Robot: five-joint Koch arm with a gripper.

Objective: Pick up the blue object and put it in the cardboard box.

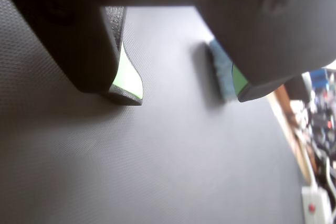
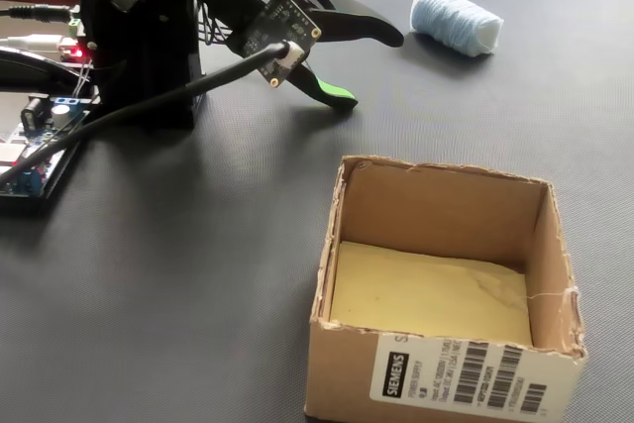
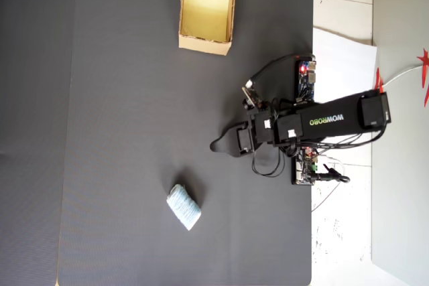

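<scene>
The blue object (image 2: 456,22) is a pale blue spool of yarn lying on the dark mat at the far right of the fixed view, and at the lower middle (image 3: 184,207) in the overhead view. My gripper (image 2: 371,71) hangs open just above the mat, to the left of the spool and apart from it. In the wrist view the spool (image 1: 223,72) peeks out beside the right finger, and nothing sits between the green-padded jaws of the gripper (image 1: 186,95). The cardboard box (image 2: 436,170) stands open-topped and empty in the foreground, at the top (image 3: 204,45) in the overhead view.
The arm's black base (image 2: 139,47) and circuit boards with cables (image 2: 30,146) sit at the left in the fixed view. The mat's right edge (image 3: 312,65) borders white paper (image 3: 342,51). Bare mat lies between spool, gripper and box.
</scene>
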